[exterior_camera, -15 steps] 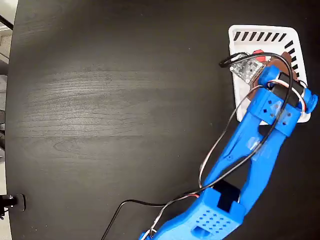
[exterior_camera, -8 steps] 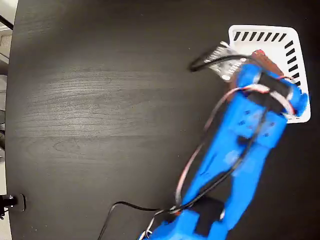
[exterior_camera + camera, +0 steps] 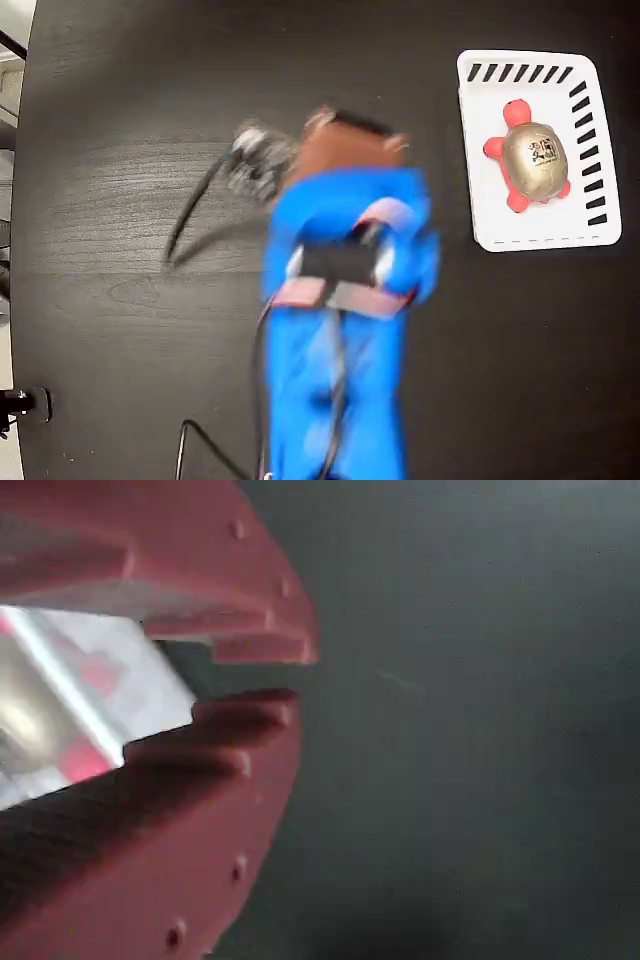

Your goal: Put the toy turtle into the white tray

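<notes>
Black table: toy turtle lies in white tray; gripper, slightly parted and empty, has swung away left

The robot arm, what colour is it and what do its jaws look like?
In the fixed view the arm is bright blue plastic, blurred here, with a black block across it and dark cables trailing beside it. Its tip is reddish brown. In the wrist view the gripper has two dull red jaws with stepped, toothed edges and small round bumps on their faces.
</notes>
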